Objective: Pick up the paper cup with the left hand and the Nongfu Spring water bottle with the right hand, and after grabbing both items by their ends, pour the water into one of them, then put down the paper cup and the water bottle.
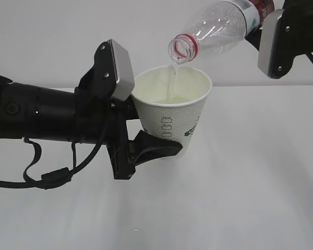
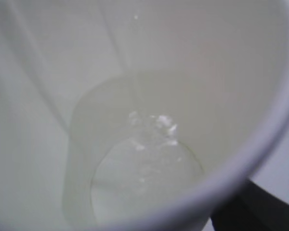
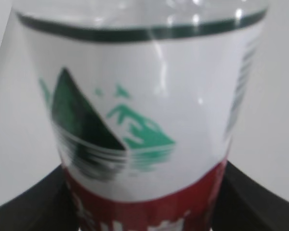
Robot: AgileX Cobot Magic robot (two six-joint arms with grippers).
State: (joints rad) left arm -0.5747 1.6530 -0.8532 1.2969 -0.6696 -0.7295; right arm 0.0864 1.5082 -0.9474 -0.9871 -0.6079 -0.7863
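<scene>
The white paper cup [image 1: 173, 119] hangs above the table, tilted slightly, with my left gripper [image 1: 152, 136] shut on its lower body. The capless Nongfu Spring water bottle [image 1: 219, 28] is tipped mouth-down over the cup's rim, and my right gripper [image 1: 261, 25] is shut on its labelled end. A thin stream of water [image 1: 171, 78] falls from the red-ringed mouth into the cup. The left wrist view looks into the cup [image 2: 48, 96] at a pale pool of water [image 2: 144, 178]. In the right wrist view the bottle's label [image 3: 139, 120] fills the space between the black fingers [image 3: 29, 207].
A plain white table [image 1: 250, 198] lies below both arms and a white wall stands behind. A black cable [image 1: 41, 179] loops under the left arm.
</scene>
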